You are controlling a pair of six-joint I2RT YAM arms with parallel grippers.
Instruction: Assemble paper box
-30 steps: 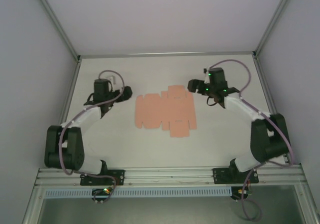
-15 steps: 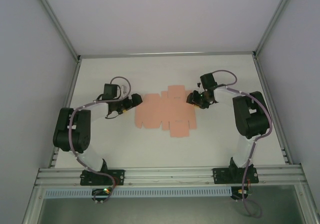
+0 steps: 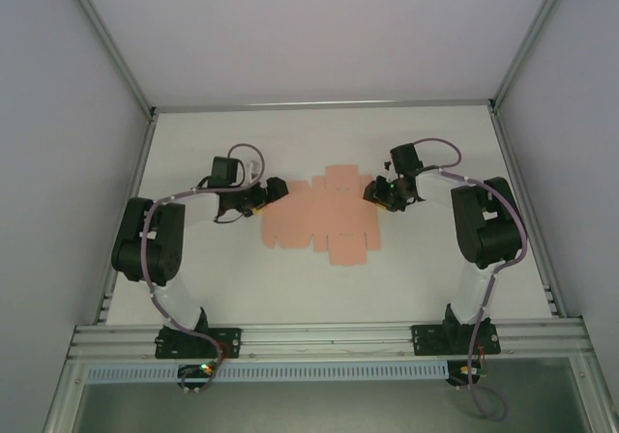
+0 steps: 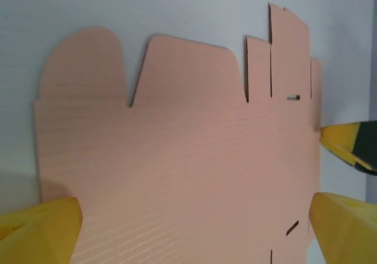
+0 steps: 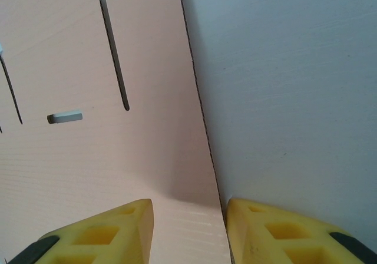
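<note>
Top: box (image 3: 319, 216) flat on the table (image 3: 435, 269), centre, unfolded (I count every fold as undone). Left wrist: left gripper (image 4: 194, 217) spread wide over its left edge. Right wrist: right gripper (image 5: 189, 208) narrowly apart astride its right edge, no pinch.

Left arm (image 3: 155, 245) and right arm (image 3: 484, 225) fold inward, elbows out, wrists low. Left claw (image 3: 274, 189) spread wide; right claw (image 3: 372, 193) parted by a narrow gap.

We see the paper box (image 3: 319, 222) lying flat mid-worktop (image 3: 319, 143). The left pincer (image 3: 275, 190) sits at its left edge, the right pincer (image 3: 373, 193) at its right edge, one finger (image 5: 100, 234) over the sheet, the other over bare worktop beside it
</note>
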